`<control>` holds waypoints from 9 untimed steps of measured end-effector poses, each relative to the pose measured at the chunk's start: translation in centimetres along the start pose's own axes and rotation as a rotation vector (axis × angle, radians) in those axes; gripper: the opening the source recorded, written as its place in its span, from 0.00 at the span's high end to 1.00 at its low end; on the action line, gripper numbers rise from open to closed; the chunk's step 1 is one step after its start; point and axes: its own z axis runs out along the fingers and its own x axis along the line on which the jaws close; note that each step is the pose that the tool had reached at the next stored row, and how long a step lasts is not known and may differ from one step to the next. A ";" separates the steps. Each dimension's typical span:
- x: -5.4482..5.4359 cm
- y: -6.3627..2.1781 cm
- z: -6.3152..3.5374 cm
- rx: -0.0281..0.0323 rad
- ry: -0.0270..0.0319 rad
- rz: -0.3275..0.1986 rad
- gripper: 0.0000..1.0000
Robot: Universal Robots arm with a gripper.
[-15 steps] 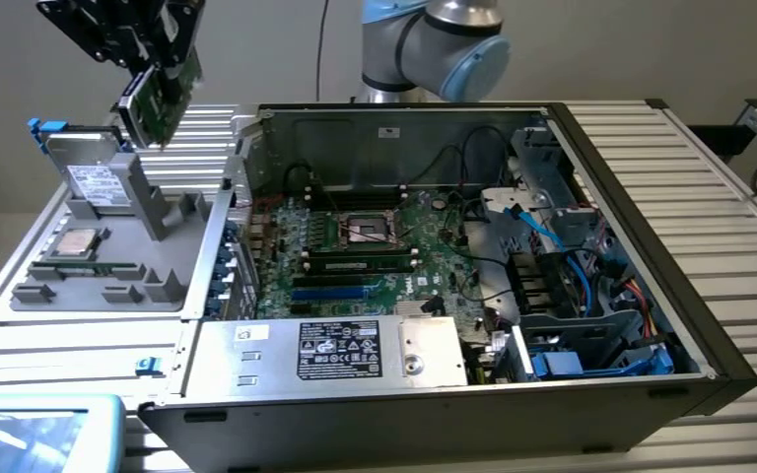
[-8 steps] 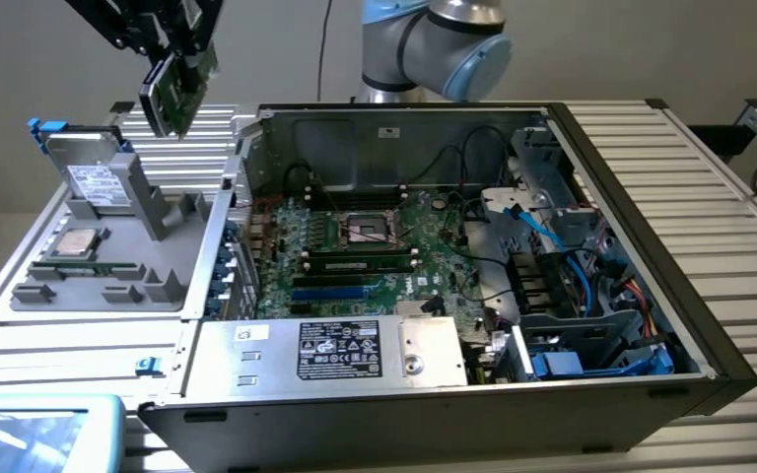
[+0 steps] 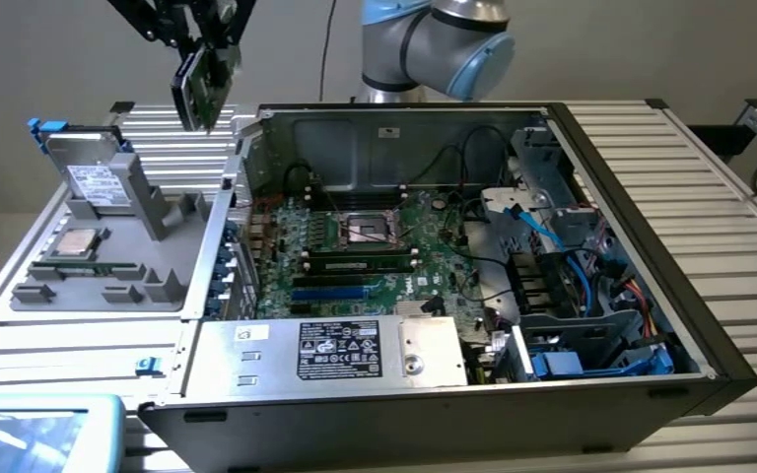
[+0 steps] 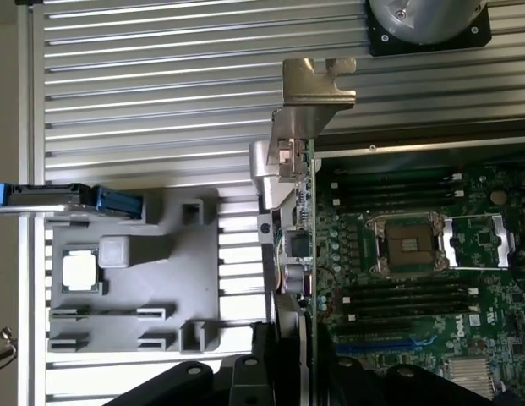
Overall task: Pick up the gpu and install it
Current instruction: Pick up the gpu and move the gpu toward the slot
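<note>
My gripper [image 3: 202, 37] hangs high at the exterior view's upper left, shut on the gpu [image 3: 204, 91]. The card hangs on edge in the air, above the gap between the grey parts holder [image 3: 115, 258] and the left wall of the open computer case [image 3: 240, 158]. In the wrist view the gpu [image 4: 299, 230] appears edge-on with its silver bracket [image 4: 317, 80] at the far end, and the gripper [image 4: 287, 342] clamps it from both sides. The motherboard [image 3: 359, 246] lies below and to the exterior view's right of the card, with its blue slots [image 3: 326, 293] uncovered.
The grey holder carries a silver hard drive [image 3: 95, 182] standing upright, a processor chip [image 3: 79, 243] and a thin memory stick [image 3: 83, 268]. Inside the case sit the power supply [image 3: 339, 350], cables and a drive cage [image 3: 576, 325]. The arm's base [image 3: 434, 44] stands behind the case.
</note>
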 end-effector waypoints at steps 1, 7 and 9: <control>-0.4 -0.01 -0.07 0.0003 0.0017 0.000 0.71; -3.2 -0.01 -0.24 0.0005 0.0040 0.000 0.71; -4.1 0.01 -0.25 0.0005 0.0040 0.000 0.71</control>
